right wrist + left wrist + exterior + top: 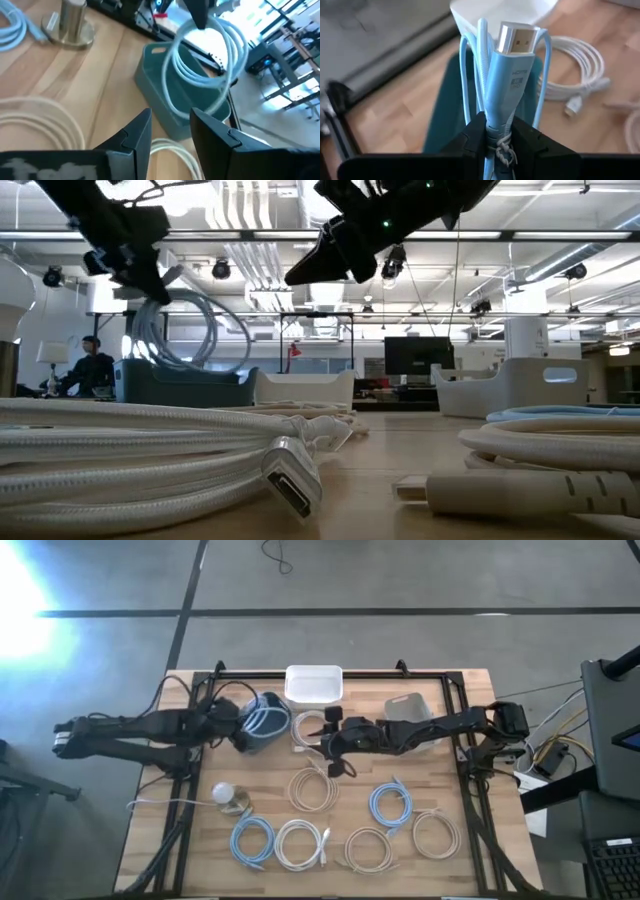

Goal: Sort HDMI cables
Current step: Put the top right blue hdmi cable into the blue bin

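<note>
Left gripper (495,137) is clamping a light blue HDMI coil (266,721) by its plug end, hanging it over the blue bin (256,736), likely for a colour-matched drop. Right gripper (331,743) is hovering open above a white coil (307,730); remaining coils (392,803) are lying along the table's (470,720) near side.

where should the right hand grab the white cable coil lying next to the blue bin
Come straight down from above with the right hand and pinch across the bundled strands on one side of the white HDMI cable coil. It lies flat, so its loops offer a narrow raised rim, clear of the blue bin.
</note>
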Available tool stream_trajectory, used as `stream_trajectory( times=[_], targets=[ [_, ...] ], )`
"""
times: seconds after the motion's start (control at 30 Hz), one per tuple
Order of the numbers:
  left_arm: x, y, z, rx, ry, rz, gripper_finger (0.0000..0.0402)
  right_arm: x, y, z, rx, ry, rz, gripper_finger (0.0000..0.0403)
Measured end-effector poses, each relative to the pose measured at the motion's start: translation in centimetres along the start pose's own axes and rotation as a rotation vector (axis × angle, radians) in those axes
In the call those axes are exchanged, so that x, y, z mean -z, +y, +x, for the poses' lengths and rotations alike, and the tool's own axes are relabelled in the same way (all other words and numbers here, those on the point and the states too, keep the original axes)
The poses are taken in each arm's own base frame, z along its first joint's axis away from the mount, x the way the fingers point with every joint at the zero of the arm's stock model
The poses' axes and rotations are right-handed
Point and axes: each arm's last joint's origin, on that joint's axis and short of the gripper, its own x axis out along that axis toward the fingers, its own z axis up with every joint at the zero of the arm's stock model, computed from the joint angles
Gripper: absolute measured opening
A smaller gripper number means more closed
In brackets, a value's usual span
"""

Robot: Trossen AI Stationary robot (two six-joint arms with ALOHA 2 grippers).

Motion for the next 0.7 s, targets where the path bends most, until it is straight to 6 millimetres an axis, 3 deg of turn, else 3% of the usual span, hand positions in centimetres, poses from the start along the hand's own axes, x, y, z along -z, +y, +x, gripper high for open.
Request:
stream_trajectory(
  times=[0.43, 0.7],
  targets=[
    [3.8, 0.3, 2.5, -0.017, 0.136, 0.034, 0.0065, 0.6, 0.2, 0.0, -0.025, 0.064, 0.026, 0.0124],
    [1.1, -0.2, 0.9, 0.106, -0.006, -0.015, 0.0065, 0.7, 0.2, 0.0, -0.028, 0.070, 0.024, 0.0126]
  ],
)
